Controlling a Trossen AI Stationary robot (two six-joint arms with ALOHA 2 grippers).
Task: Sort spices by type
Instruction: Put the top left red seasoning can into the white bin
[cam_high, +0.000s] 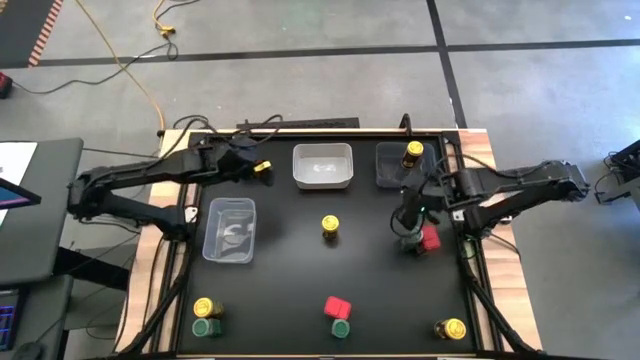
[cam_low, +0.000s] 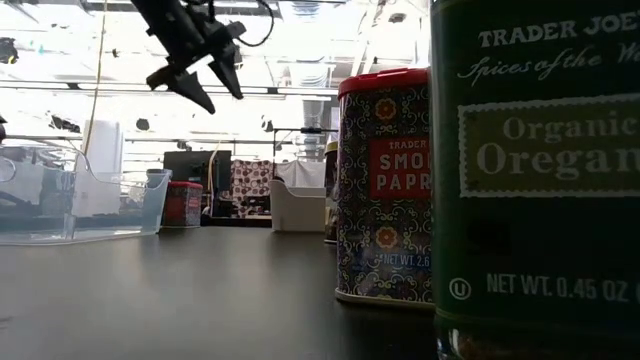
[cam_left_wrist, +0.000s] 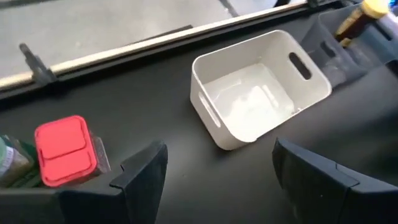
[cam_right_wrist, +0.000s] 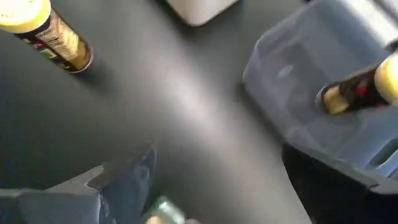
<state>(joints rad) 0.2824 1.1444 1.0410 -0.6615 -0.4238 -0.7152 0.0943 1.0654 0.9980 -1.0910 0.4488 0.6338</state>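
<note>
My right gripper (cam_high: 408, 228) (cam_right_wrist: 217, 162) stands open just above a green-lidded jar (cam_high: 410, 245) (cam_right_wrist: 163, 211), with a red box (cam_high: 430, 238) beside it. My left gripper (cam_high: 258, 168) (cam_left_wrist: 217, 155) hangs open and empty, high over the table's far left, seen raised in the low view (cam_low: 205, 85). Below it stand a red box (cam_left_wrist: 62, 149) and a green jar (cam_left_wrist: 9, 162). A yellow-lidded jar (cam_high: 413, 153) (cam_right_wrist: 364, 90) sits in the grey tray (cam_high: 392, 170). Another yellow jar (cam_high: 330, 228) (cam_right_wrist: 43, 31) stands mid-table.
An empty white tray (cam_high: 322, 165) (cam_left_wrist: 261, 93) stands at the far middle and an empty clear tray (cam_high: 230, 228) at the left. Near the front edge stand a red box (cam_high: 338, 306) with a green jar (cam_high: 340, 327), a yellow and green pair (cam_high: 205, 315), and a yellow jar (cam_high: 450, 328).
</note>
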